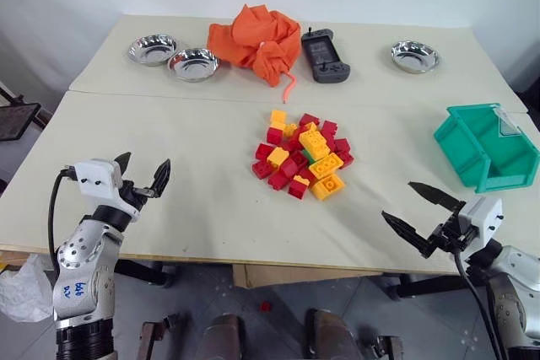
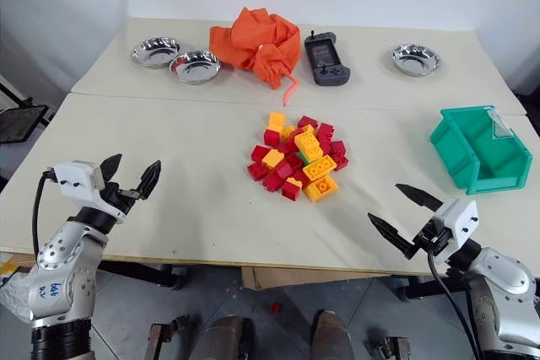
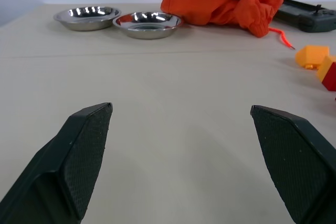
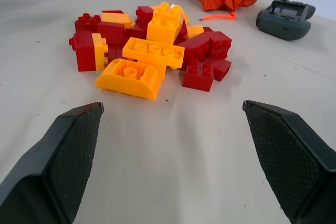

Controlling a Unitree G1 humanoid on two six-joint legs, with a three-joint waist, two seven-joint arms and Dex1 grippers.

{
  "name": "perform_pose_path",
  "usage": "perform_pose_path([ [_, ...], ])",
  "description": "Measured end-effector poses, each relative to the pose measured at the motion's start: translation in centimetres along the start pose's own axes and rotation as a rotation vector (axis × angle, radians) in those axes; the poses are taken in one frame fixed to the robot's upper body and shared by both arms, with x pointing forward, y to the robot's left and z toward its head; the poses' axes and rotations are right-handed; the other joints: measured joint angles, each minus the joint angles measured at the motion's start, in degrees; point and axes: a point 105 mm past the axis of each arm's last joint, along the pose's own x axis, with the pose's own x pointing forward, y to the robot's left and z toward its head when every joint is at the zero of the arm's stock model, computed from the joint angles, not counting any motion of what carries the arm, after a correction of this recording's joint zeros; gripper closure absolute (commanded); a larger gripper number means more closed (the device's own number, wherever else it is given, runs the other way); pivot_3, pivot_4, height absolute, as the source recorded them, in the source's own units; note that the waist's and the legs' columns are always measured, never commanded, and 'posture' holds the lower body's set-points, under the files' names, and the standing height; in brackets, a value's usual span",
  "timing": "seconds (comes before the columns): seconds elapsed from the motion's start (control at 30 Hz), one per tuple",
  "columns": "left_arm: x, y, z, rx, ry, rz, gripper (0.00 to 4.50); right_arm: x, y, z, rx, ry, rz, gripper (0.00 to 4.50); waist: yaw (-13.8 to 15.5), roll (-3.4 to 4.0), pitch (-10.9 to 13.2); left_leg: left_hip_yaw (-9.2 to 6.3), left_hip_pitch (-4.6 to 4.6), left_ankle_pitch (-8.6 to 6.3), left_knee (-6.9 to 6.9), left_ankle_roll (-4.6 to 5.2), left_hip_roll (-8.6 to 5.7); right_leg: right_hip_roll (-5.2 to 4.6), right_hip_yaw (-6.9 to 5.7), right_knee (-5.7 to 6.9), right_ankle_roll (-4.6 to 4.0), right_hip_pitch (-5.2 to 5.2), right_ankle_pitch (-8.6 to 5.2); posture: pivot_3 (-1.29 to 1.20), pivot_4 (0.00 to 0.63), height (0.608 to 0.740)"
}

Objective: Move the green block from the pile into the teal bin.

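On the beige table [image 1: 186,174] the pile [image 1: 302,155] of red and yellow bricks sits near the middle, a little toward the robot's right. The green block [image 1: 309,156] is inside this pile, almost buried; only a small green spot shows between a yellow brick and the red ones around it, near the centre of the heap. The teal bin [image 1: 484,147] stands at the right edge of the table, well apart from the pile, with nothing visible inside. The left gripper [image 1: 142,173] hangs over the near left part of the table, its two black fingers spread apart and holding nothing; in its wrist view only bare tabletop lies between them. The right gripper [image 1: 421,214] is at the near right edge of the table, below the bin in the head view, also with the fingers spread wide and empty; it points toward the pile, which lies in front of it but not touching it. At the far side of the table there are two steel bowls [image 1: 173,56] side by side on the left, a crumpled orange cloth [image 1: 256,40] beside them, a dark grey handheld controller [image 1: 324,54] just to the right of the cloth, and one more steel bowl [image 1: 414,56] further right.
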Motion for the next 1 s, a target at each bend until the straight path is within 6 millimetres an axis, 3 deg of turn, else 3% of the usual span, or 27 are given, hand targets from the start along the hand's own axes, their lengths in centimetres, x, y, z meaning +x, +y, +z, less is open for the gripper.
perform_pose_path([
  [0.2,0.0,-0.3,0.2,-0.012,-0.014,-0.028,0.0,0.3,-0.3,0.1,0.004,0.0,0.006,0.04,0.0,0.0,0.0,0.0,0.0,0.0,0.01,0.0,0.0,0.0,0.0,0.0,0.0,0.0,0.0,0.0,0.15,0.74],
  [0.3,-0.9,-1.3,0.2,0.017,0.001,-0.167,0.0,1.0,-0.5,0.1,0.031,0.005,0.019,0.04,-0.3,0.0,0.0,0.01,0.0,0.0,-0.01,-0.01,0.0,0.0,0.0,0.01,0.0,-0.03,0.0,0.0,0.15,0.74],
  [0.4,-1.3,-2.3,0.7,0.048,0.012,-0.308,0.0,2.2,0.4,0.5,0.053,0.011,0.104,0.62,-0.2,0.01,0.0,0.0,0.0,0.01,0.01,-0.01,0.01,0.0,0.0,0.03,-0.01,-0.03,-0.01,0.0,0.15,0.74],
  [0.57,-2.3,-4.7,1.2,0.139,0.054,-0.612,0.0,6.4,3.7,1.8,0.094,0.027,0.323,2.34,-0.2,0.01,0.0,0.0,-0.01,0.01,0.01,-0.01,0.01,0.0,0.0,0.03,-0.02,-0.05,-0.01,0.0,0.15,0.74],
  [0.77,-3.2,-8.2,0.0,0.152,0.084,-0.856,0.0,12.7,6.9,2.9,0.127,0.058,0.402,4.38,-0.3,0.01,0.0,-0.01,-0.04,0.01,0.0,-0.02,0.01,0.0,0.0,0.08,-0.03,-0.11,-0.02,0.0,0.15,0.74],
  [0.9,-2.5,-9.1,0.3,0.15,0.055,-0.871,0.0,16.3,8.6,3.7,0.125,0.036,0.363,4.48,-0.3,0.01,0.0,-0.01,-0.08,0.01,0.0,-0.02,0.0,0.0,-0.01,0.08,-0.03,-0.14,-0.01,0.0,0.15,0.74],
  [1.0,-2.2,-8.9,0.3,0.159,0.049,-0.849,0.0,18.3,8.0,3.0,0.095,0.081,0.287,4.48,-0.3,0.01,0.0,-0.01,-0.08,0.01,0.0,-0.02,0.0,0.0,-0.01,0.1,-0.03,-0.14,-0.01,0.0,0.15,0.74],
])
